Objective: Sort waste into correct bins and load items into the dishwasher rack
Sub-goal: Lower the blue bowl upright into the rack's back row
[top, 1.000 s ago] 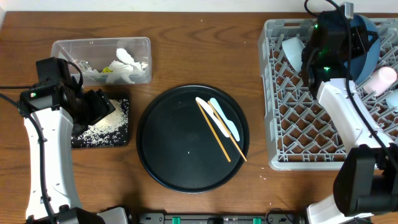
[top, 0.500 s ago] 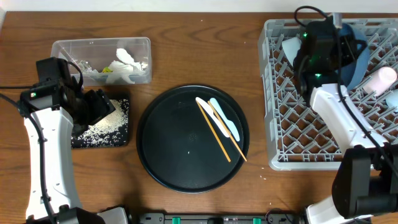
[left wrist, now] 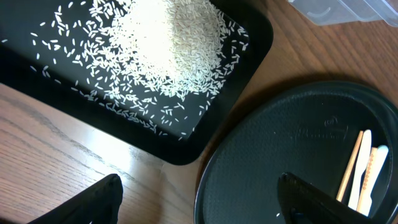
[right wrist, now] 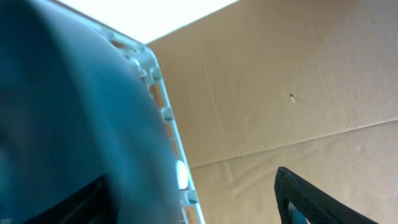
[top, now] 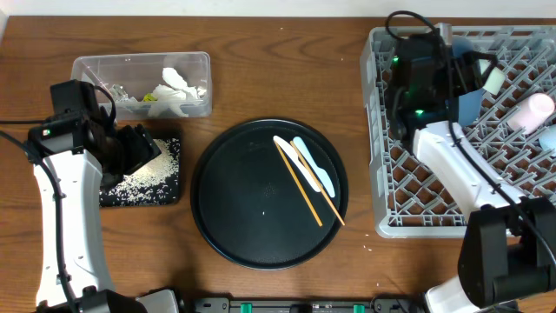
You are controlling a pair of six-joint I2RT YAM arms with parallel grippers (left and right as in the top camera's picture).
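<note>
My right gripper (top: 473, 74) is over the back left of the grey dishwasher rack (top: 382, 156), open; the large blue bowl (top: 467, 106) stands on edge there, mostly hidden by the arm. In the right wrist view the right gripper (right wrist: 202, 199) has its fingers wide apart, and the blurred blue bowl (right wrist: 62, 112) is close against the left one. My left gripper (top: 143, 148) hangs open beside the rice (left wrist: 168, 37) heaped in the rectangular black tray (left wrist: 205, 130), nothing in it. Two chopsticks (top: 300, 183) and a pale-blue spoon (top: 314, 165) lie on the round black tray (top: 234, 209).
A clear tub (top: 95, 68) at the back left holds crumpled tissues (top: 174, 83) and wrappers. A pinkish-white cup (top: 537, 111) lies at the rack's right side. The round tray's rim (left wrist: 280, 149) lies between my left fingers, with the chopsticks (left wrist: 351, 165) at its right.
The right arm has swung left across the rack with the blue bowl, and its gripper has gone from shut to open. The left arm has not moved.
</note>
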